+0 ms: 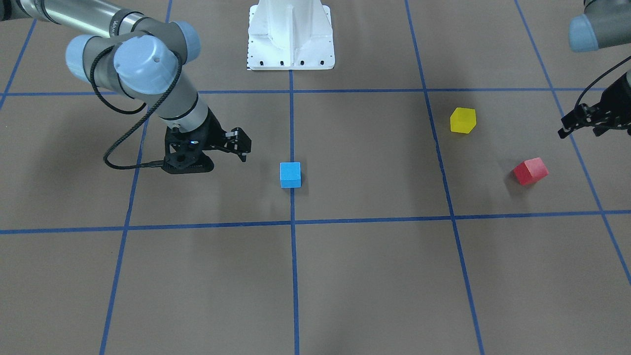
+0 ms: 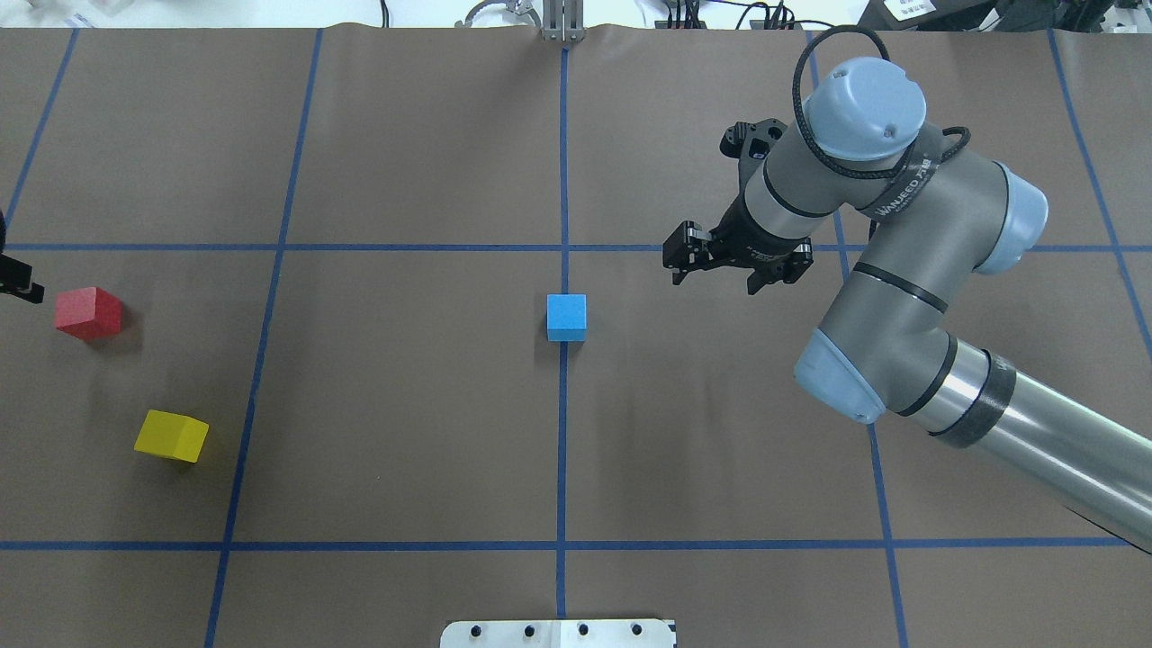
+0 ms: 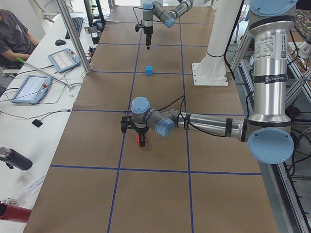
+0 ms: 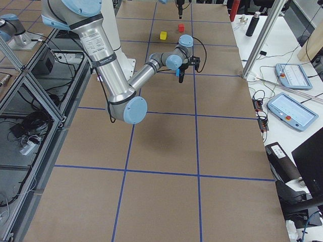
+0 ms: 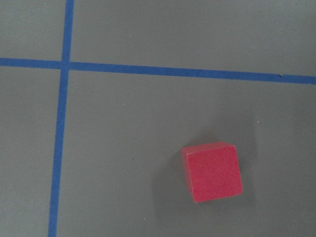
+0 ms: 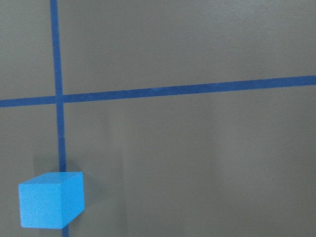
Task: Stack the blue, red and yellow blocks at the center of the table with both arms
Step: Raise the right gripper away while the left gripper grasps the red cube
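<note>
The blue block [image 1: 290, 174] sits alone on the centre tape line [image 2: 566, 317] and shows at the lower left of the right wrist view [image 6: 49, 200]. My right gripper [image 2: 681, 259] hovers beside it, apart from it, open and empty [image 1: 242, 144]. The red block [image 2: 87, 312] lies far out on my left side [image 1: 531, 171]; it sits lower right of centre in the left wrist view [image 5: 212, 171]. My left gripper [image 1: 578, 129] hangs above the table just beyond the red block, open and empty. The yellow block [image 2: 171, 436] lies nearer the robot than the red one [image 1: 463, 120].
The white robot pedestal [image 1: 291, 37] stands at the table's robot-side edge. Blue tape lines [image 2: 563, 450] divide the brown table into squares. In the exterior left view an operator [image 3: 14, 39] sits at a side bench with tablets [image 3: 30, 88].
</note>
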Robot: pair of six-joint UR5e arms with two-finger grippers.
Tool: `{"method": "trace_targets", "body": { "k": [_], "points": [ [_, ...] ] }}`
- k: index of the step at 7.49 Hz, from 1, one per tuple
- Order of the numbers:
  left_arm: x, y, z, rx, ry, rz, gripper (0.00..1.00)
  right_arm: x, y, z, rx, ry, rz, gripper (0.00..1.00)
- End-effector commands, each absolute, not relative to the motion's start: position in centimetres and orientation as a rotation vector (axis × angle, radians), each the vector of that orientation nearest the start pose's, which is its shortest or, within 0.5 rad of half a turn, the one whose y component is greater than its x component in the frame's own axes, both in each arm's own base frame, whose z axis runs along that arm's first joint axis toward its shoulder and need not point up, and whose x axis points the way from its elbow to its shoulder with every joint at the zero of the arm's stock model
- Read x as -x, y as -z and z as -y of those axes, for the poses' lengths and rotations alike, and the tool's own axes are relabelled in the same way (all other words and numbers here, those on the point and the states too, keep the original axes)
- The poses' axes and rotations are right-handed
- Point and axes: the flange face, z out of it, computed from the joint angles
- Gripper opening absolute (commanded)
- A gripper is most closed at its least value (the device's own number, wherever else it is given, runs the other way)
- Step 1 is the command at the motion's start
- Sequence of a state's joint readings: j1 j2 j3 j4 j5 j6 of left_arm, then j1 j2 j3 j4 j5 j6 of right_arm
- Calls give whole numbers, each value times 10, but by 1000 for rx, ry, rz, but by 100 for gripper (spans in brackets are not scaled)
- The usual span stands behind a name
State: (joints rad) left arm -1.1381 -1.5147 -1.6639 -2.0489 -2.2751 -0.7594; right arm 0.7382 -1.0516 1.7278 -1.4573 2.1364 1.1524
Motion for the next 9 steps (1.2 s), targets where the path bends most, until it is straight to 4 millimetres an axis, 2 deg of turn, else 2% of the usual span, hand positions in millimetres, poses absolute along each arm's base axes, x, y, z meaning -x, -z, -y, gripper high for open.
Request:
{"method": "trace_targets", "body": {
  "k": [1,2,4,6,7,8,9],
  "points": [
    [-185,-596,477,-26,155,-801,100,421,-277,493,24,-79,932,100],
    [-203,-597,484,-17,161,-790,100,420,-277,493,24,-80,932,100],
    [-220,-602,486,-1,141,-784,100,418,-282,492,26,-83,926,100],
    [-223,-610,488,7,137,-775,99,419,-283,491,28,-82,925,100],
    [-223,-610,488,7,135,-775,74,419,-284,491,29,-82,924,100],
    [-223,-608,489,5,135,-776,29,419,-283,491,28,-82,925,100],
    [-223,-608,489,5,135,-776,6,419,-283,491,28,-82,925,100]
  ]
}}
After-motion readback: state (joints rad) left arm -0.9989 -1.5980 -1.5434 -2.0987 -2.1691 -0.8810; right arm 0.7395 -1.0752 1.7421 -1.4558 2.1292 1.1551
